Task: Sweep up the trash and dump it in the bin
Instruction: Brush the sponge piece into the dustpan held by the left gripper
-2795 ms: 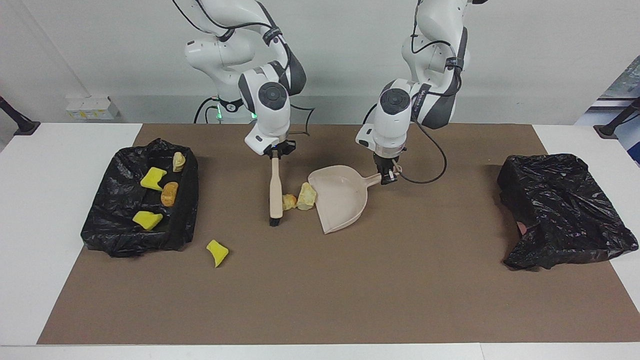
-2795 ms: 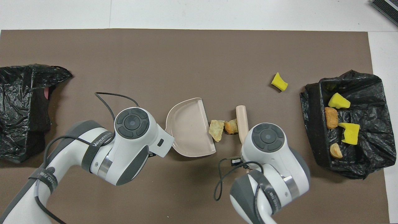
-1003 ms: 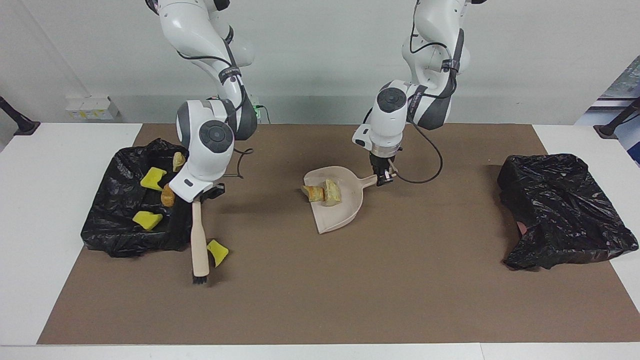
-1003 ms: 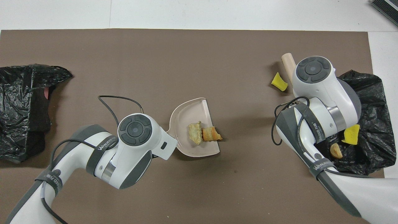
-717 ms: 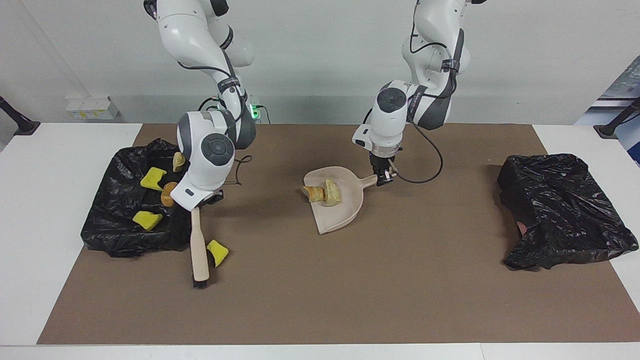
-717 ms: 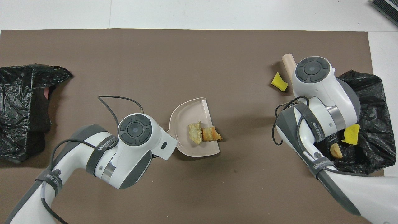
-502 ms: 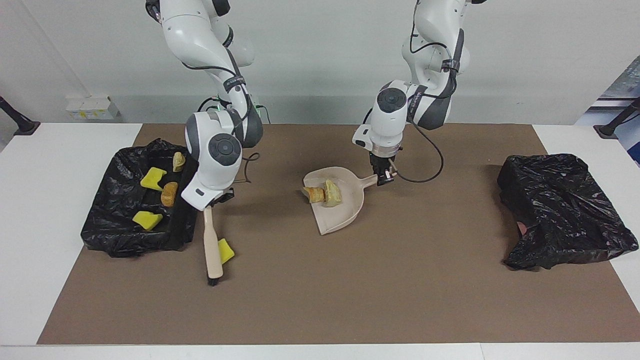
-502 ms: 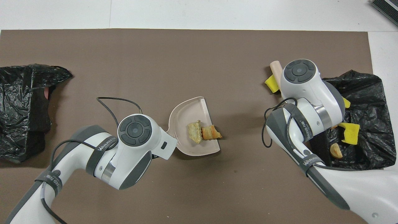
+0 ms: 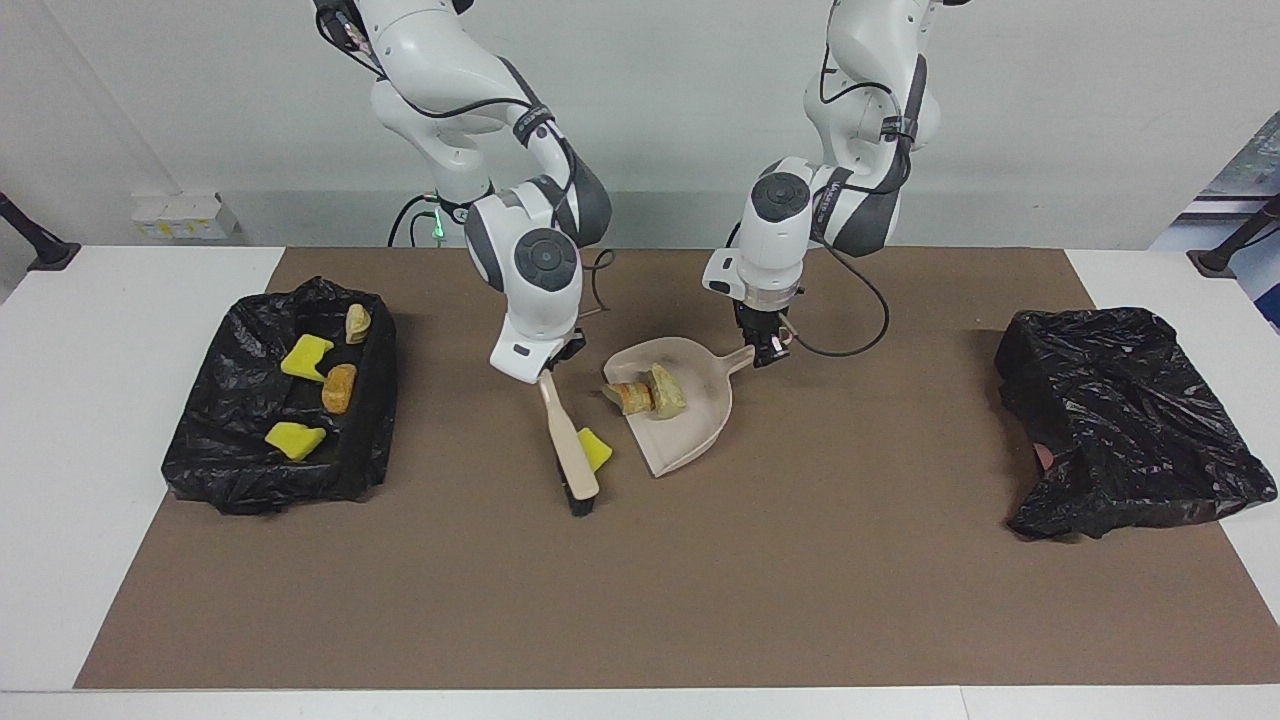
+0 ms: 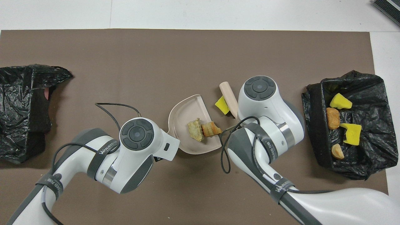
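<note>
With the pale pink plastic dustpan [image 9: 680, 415] as the landmark, the task looks a little past halfway. Two tan-orange crusty chunks [image 9: 645, 393] already lie inside the pan, close to its open lip. One bright yellow foam wedge [image 9: 594, 448] sits on the brown mat of the bench [image 9: 800, 580], just beside the pan's lip at the end toward the right arm, touching the head of the beige wooden brush [image 9: 567, 440].

The right end effector [image 9: 553, 366] is clamped on the brush handle and holds the brush slanted, bristles down on the mat, with the wedge between brush and pan. The left end effector [image 9: 764, 352] grips the pan's short handle at the side nearer the robots, keeping the pan flat on the mat.

Well away from the pan, toward the right arm's end of the bench, a black-bag-lined bin [image 9: 280, 480] holds four pieces [image 10: 342, 125]: two yellow wedges and two tan chunks. A second black-bagged bin [image 9: 1130, 420] stands toward the left arm's end; nothing shows inside it.

Left to do, as I judge it: push the last wedge into the pan, then carry and tip the load of three into a bin.
</note>
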Action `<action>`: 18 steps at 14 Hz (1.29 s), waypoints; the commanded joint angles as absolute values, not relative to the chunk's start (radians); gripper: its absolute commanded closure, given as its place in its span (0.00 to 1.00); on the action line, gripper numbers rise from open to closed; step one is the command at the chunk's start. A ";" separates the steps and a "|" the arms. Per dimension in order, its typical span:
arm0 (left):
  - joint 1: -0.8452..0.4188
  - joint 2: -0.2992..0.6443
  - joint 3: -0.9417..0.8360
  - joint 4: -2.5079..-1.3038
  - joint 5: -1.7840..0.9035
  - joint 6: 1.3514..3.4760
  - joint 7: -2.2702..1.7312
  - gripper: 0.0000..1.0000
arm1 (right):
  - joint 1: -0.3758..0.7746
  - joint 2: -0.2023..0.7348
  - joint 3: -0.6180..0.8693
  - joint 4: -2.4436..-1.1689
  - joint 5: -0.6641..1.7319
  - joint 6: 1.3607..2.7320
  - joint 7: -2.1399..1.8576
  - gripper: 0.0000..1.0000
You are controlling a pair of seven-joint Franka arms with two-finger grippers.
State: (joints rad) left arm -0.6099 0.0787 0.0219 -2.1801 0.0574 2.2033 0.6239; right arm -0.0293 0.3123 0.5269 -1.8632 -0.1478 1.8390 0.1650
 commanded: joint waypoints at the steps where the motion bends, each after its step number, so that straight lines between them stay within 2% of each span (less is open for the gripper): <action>1: -0.647 0.052 0.037 -2.226 0.060 2.212 0.604 1.00 | -0.044 0.282 0.607 -1.902 -0.074 1.821 0.172 1.00; 5: -0.667 0.072 0.037 -2.229 0.060 2.267 0.609 1.00 | -0.060 0.256 0.661 -1.862 -0.029 1.747 0.192 1.00; 10: -0.652 0.075 0.038 -2.230 0.060 2.298 0.636 1.00 | -0.071 0.135 0.655 -1.842 0.075 1.674 0.212 1.00; 15: -0.566 0.116 0.038 -2.182 0.060 2.309 0.716 1.00 | -0.052 0.075 0.661 -1.867 0.080 1.628 0.359 1.00; 18: -0.496 0.133 0.037 -2.128 0.052 2.280 0.810 1.00 | -0.028 0.060 0.664 -1.881 0.080 1.658 0.493 1.00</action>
State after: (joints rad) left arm -0.5431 0.1120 0.0394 -2.1700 0.0578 2.2901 0.7579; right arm -0.0337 0.0947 0.6595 -1.8497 0.0578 1.6337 0.4096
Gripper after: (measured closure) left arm 0.683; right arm 0.736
